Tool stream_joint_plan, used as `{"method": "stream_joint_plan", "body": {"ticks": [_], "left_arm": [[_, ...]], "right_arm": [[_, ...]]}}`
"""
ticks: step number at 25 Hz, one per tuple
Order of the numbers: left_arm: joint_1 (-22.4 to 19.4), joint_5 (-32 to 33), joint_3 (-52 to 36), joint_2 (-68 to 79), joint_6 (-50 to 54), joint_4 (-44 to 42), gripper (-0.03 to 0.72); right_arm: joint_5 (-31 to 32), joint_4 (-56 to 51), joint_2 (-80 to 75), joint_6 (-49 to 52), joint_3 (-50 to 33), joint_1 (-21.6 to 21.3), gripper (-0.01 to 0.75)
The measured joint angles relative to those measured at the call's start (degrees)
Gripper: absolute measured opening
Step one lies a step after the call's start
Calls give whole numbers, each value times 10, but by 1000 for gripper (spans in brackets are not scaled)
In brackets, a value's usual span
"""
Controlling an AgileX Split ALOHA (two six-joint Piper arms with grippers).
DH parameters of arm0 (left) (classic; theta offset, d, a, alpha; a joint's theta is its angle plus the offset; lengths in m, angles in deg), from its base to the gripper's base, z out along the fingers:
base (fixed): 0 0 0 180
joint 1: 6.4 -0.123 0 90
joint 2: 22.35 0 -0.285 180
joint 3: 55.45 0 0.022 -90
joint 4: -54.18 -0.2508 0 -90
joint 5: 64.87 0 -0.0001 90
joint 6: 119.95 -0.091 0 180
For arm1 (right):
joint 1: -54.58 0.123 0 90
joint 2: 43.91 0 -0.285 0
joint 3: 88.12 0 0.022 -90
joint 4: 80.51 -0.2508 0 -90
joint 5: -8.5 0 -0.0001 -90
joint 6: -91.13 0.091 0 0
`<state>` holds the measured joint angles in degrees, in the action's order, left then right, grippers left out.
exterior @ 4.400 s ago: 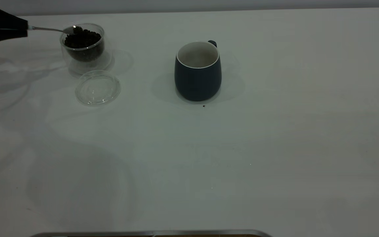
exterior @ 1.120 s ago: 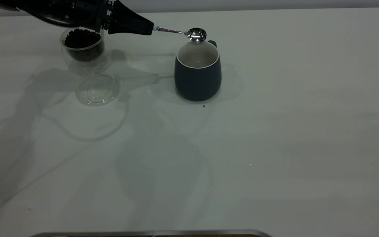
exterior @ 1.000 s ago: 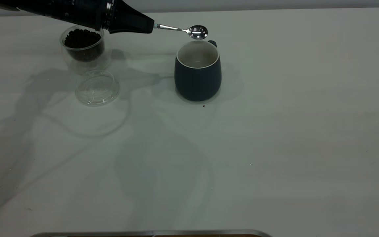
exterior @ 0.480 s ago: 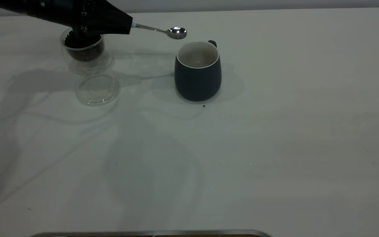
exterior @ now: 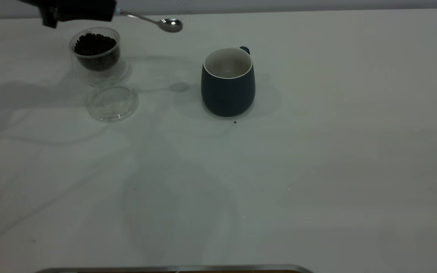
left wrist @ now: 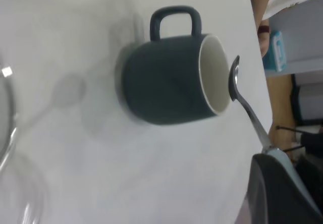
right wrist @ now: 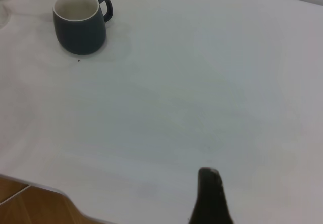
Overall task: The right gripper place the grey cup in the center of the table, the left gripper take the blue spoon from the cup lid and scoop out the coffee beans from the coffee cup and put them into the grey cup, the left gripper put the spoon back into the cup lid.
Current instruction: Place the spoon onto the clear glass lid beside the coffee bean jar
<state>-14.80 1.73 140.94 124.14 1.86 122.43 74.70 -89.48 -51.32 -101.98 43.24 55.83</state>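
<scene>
Nearest the exterior camera the white surface (exterior: pixel 279 197) lies bare of task things; the right end effector (right wrist: pixel 209 193) is parked well off from the work, and I cannot tell its state. Farther back stand the cup lid (exterior: pixel 112 101) and the grey cup (exterior: pixel 228 81), the cup roughly mid-surface with a tiny dark speck just before its base. Behind the lid sits the coffee cup (exterior: pixel 96 53), heaped with coffee beans (exterior: pixel 95 42). Farthest, the left end effector (exterior: pixel 76 9) is clenched on the blue spoon (exterior: pixel 157 22), bowl aloft between the two cups (no beans visible in it). The risk: the lid is shallow and light, so a tilted spoon could roll off or nudge it aside.
</scene>
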Motion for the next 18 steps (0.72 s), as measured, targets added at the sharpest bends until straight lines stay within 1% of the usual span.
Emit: {"method": "stream_joint_plan", "body": {"ticks": [5, 9, 14, 18], "left_arm": [[-53, -1, -74, -16, -49, 0, 121], [-93, -2, -110, -16, -72, -1, 121], [-137, -3, -120, -17, -76, -24, 121], [-153, -4, -121, -17, -79, -33, 121]], "right_arm": [[0, 0, 0, 0, 0, 0, 590], [0, 0, 0, 0, 0, 0, 590], [0, 0, 0, 0, 0, 0, 590], [0, 0, 0, 0, 0, 0, 590]]}}
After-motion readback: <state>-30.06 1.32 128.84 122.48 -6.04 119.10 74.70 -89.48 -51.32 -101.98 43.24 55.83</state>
